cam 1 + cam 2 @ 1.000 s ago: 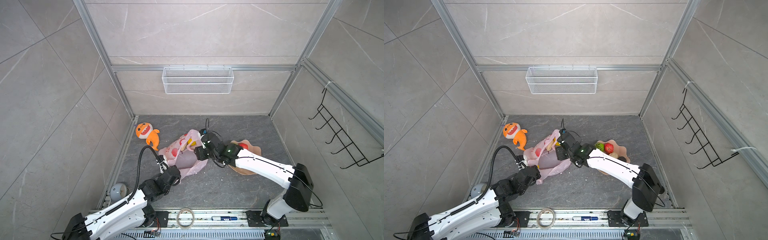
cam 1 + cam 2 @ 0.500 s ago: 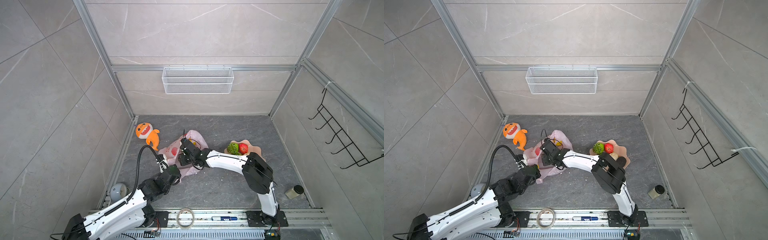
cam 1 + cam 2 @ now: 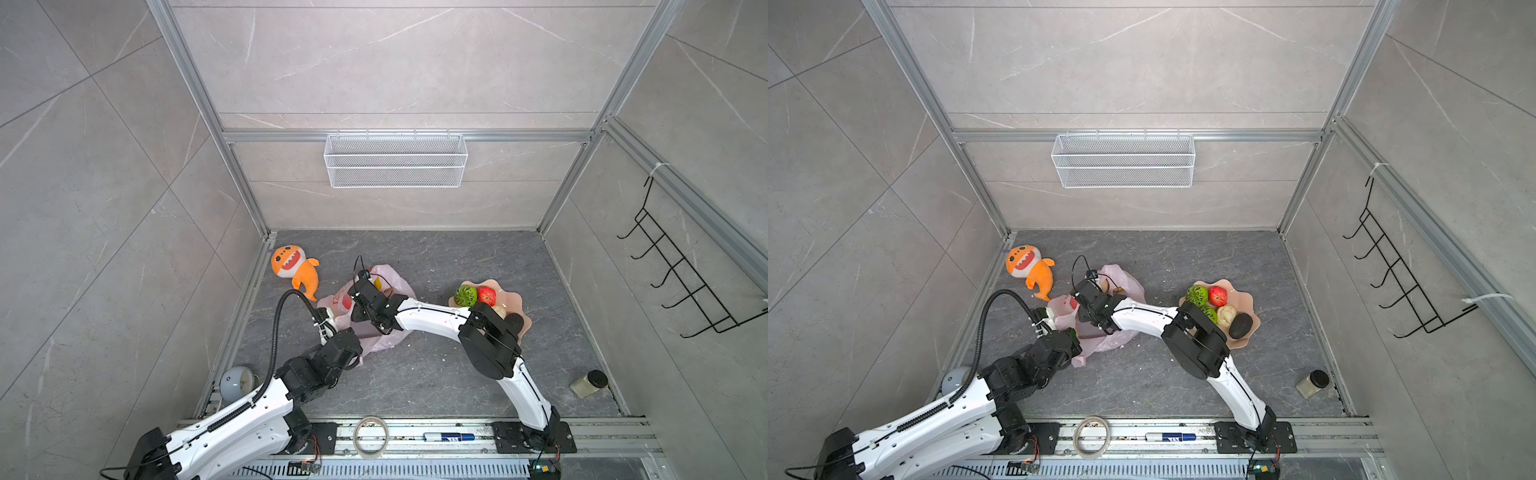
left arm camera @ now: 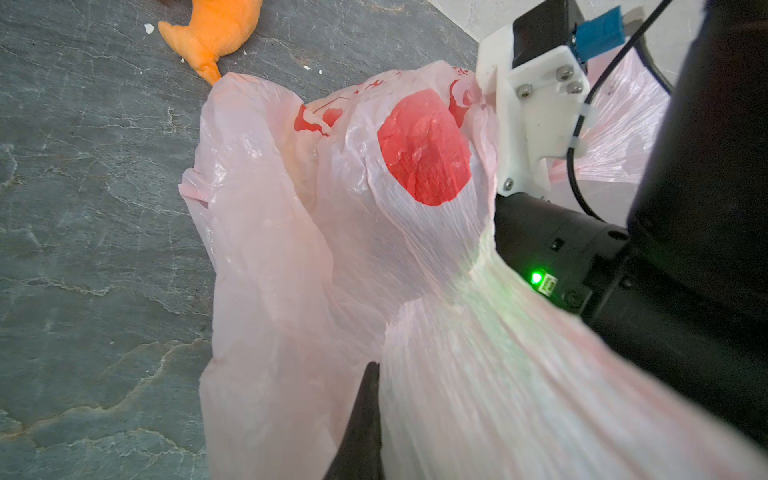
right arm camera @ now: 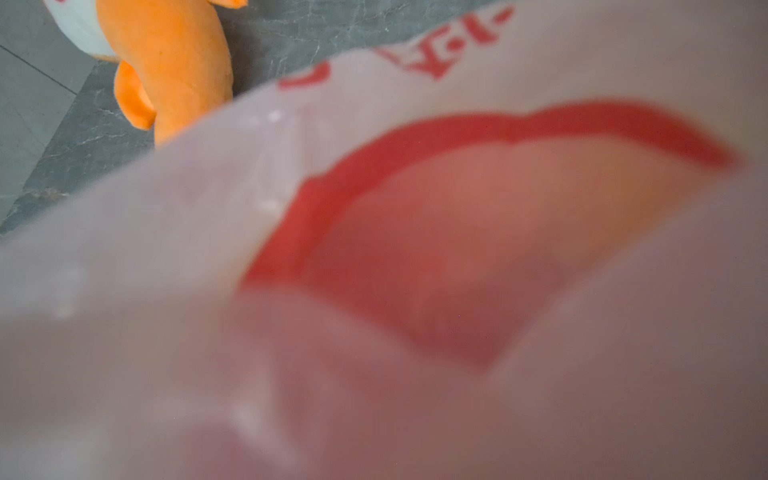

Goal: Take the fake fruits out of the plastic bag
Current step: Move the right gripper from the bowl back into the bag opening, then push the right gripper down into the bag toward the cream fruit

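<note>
Red print on the plastic bag: one big solid red blob plus a few red characters. They're creased in the left wrist view & blurred in the right wrist view, so I can't read any. The marker pen on the near rail has a blue label, too small to read.

The bag lies mid-left on the floor, just right of the orange shark toy. The left gripper is clamped on a bunched bit of bag, film pulled taut. The right gripper is nose-down in the bag mouth w/ its tips buried in plastic, so I can't tell if it's apart or together.

A yellow fruit peeks out at the bag's far side. At right, the peach bowl holds a green bumpy ball, red apple, cream piece & dark avocado. The right arm's elbow covers part of the bowl.
</note>
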`<action>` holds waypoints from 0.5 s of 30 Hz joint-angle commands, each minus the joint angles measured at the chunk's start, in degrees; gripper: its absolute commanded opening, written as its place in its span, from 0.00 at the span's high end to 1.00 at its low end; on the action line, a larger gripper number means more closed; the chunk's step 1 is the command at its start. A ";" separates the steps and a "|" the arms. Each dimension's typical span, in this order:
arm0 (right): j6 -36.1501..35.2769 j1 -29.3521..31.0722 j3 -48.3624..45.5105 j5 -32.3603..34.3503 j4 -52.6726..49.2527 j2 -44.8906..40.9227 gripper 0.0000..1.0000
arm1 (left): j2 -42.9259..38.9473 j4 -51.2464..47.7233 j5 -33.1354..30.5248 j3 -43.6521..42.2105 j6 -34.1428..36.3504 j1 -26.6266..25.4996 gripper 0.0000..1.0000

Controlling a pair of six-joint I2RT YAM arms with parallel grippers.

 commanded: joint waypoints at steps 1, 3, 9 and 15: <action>1.83 -0.54 3.38 4.01 -1.74 2.30 0.35 | -0.42 -0.66 0.29 1.83 -0.44 0.25 1.00; 2.69 -0.77 4.42 5.47 -2.15 3.10 0.34 | -0.41 -0.67 0.34 1.76 -0.44 0.22 1.00; 5.71 -1.91 7.88 6.30 -3.15 6.03 0.32 | -0.34 -0.49 0.89 1.39 -0.88 0.25 1.00; 7.86 -2.45 11.39 7.03 -4.82 8.50 0.30 | -0.41 -0.45 1.30 1.48 -0.88 0.25 1.00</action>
